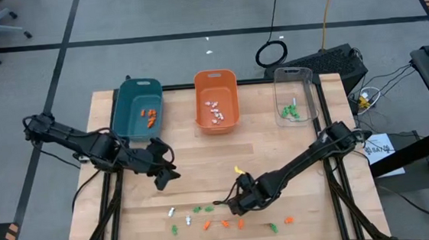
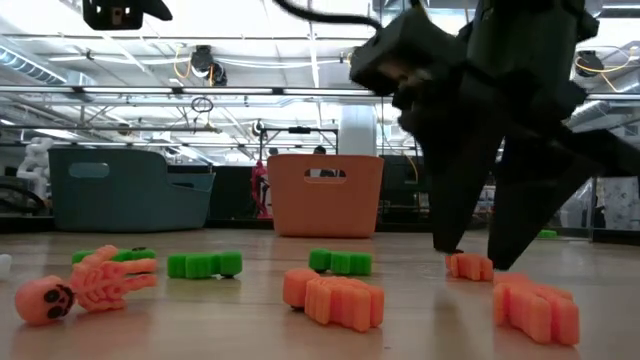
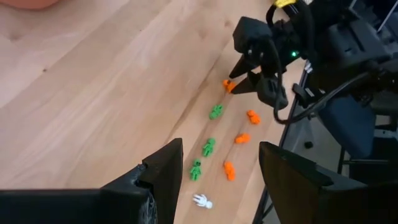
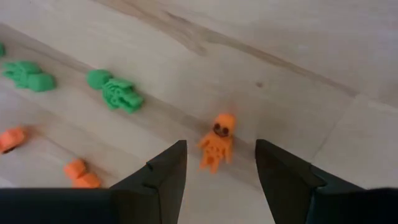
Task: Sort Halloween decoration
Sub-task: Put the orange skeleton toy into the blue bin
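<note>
A: State the position of the right hand (image 1: 235,205).

B: It is low over the near part of the counter (image 1: 203,167), fingers spread with a trinket between their tips. The right wrist view shows what the high view cannot resolve: an orange skeleton trinket (image 4: 216,142) lying on the wood in the gap between the two fingertips (image 4: 163,167), not touched.

A: And the left hand (image 1: 162,175)?

B: It hangs above the left middle of the counter, jaws part open, empty. Its wrist view looks along the whole near row: green (image 3: 209,147), orange (image 3: 242,138) and one white trinket (image 3: 201,201), with the right arm at the row's far end.

A: What does the low view add?

B: Close detail: an orange skeleton (image 2: 84,283), green pieces (image 2: 204,264), ribbed orange pieces (image 2: 336,294). The dark right arm (image 2: 490,120) blocks the right part of that view.

A: Surroundings?

B: Along the far edge stand three bins: teal bin (image 1: 137,107) with orange pieces, orange bin (image 1: 216,98) with white pieces, clear bin (image 1: 295,92) with green pieces. A yellow tag (image 1: 238,169) shows on the right arm.
</note>
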You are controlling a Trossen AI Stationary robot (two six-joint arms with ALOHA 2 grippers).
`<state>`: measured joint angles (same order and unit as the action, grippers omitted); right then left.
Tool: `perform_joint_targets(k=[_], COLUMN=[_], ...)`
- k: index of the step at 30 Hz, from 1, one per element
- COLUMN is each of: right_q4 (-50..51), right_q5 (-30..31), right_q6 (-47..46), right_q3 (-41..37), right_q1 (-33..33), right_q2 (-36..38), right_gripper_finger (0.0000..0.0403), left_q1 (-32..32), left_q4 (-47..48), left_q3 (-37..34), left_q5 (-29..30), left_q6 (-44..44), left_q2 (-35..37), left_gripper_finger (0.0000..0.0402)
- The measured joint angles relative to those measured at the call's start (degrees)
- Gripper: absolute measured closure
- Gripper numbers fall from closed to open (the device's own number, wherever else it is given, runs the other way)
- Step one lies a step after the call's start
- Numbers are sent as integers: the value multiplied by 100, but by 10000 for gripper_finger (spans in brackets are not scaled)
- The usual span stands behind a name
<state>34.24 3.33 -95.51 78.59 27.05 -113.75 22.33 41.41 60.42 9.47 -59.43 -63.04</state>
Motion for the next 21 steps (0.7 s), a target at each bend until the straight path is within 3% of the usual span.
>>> perform_joint_targets(k=[9, 21], right_q4=[4, 113], right_q5=[177, -134], right_q6=[204, 663], right_q3=[2, 2], right_q1=[-7, -40], right_q2=[-62, -68], right_gripper_finger=[242, 390], left_q1=[-2, -96], left_q4=[17, 26], left_q3=[0, 0], left_q5=[164, 306], left_q6=[118, 643], left_q2=[0, 0], left_gripper_finger=[190, 190])
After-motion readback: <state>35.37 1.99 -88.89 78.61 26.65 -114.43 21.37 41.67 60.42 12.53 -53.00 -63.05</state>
